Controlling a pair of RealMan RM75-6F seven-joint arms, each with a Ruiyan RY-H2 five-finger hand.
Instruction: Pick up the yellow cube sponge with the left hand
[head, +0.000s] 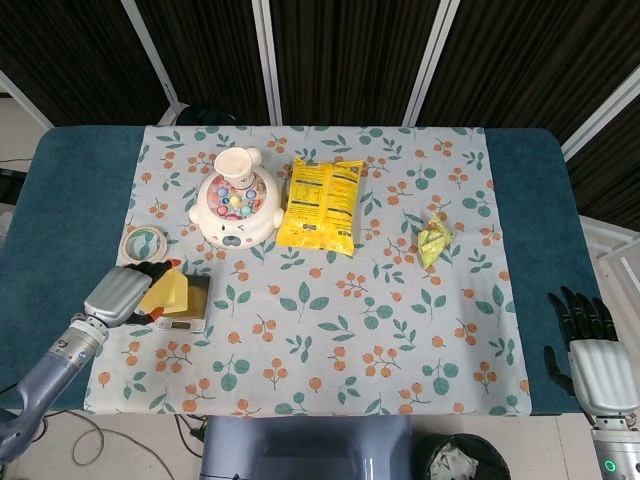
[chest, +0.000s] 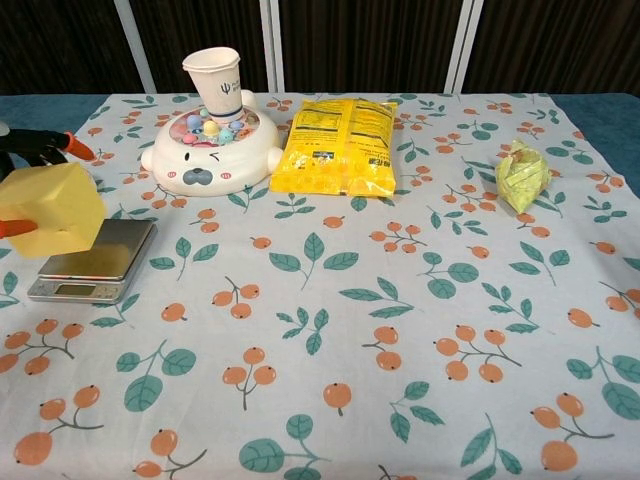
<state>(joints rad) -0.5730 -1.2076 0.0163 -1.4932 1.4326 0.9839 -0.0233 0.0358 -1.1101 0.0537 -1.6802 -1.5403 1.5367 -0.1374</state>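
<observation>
My left hand (head: 122, 294) grips the yellow cube sponge (head: 166, 295) and holds it in the air over the left end of the small scale (head: 186, 310). In the chest view the yellow cube sponge (chest: 52, 209) hangs at the left edge, tilted, with orange-tipped fingertips (chest: 76, 150) around it and most of the hand out of frame. My right hand (head: 594, 340) hangs beyond the table's right front corner with its fingers spread and nothing in it.
A metal scale (chest: 95, 259) lies at the front left, with a tape roll (head: 144, 244) behind it. A white toy with a paper cup (chest: 214, 140), a yellow snack bag (chest: 338, 146) and a crumpled green wrapper (chest: 522, 173) sit further back.
</observation>
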